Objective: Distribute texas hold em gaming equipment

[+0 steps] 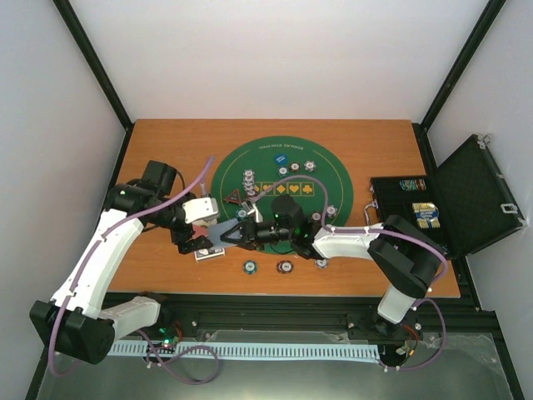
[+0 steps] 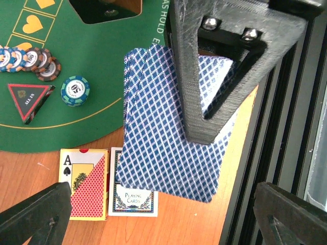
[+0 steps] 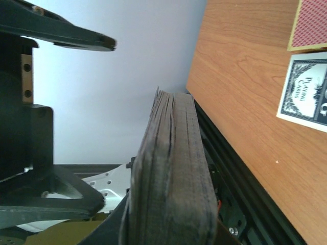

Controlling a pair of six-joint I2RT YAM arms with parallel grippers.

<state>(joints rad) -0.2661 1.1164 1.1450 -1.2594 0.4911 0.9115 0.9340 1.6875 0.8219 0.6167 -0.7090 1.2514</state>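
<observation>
Top, left-wrist and right-wrist views of one moment. The right gripper (image 2: 202, 127) reaches leftward across the near part of the green mat (image 2: 76, 127) and is clamped on the deck of blue-backed cards (image 2: 158, 127), one black finger lying over the patterned back. The right-wrist view shows the stacked card edges seated in its grip. The deck is held flat in the air, over the bare wood of the table (image 2: 184, 224) just off the mat's near-left rim. Its cards are slightly splayed at one end, and one corner overlaps the view of the card boxes below. The left gripper (image 2: 162, 191) is spread wide and grips nothing; its two fingers (image 2: 36, 219) stand on either side of the deck. Two card boxes lie side by side on the wood under the deck: one printed with an ace (image 2: 69, 168) and a red pattern (image 2: 88, 189), and a "Playing Cards" box touching it. On the mat a black-red triangular marker (image 2: 29, 99) lies just beside a single teal chip (image 2: 75, 90), with a row of overlapping striped chips (image 2: 28, 58) near both. Three further chips (image 1: 286, 267) rest on the wood just near of the mat. The black case (image 1: 450, 204) stands open at the table's right edge, well apart.
</observation>
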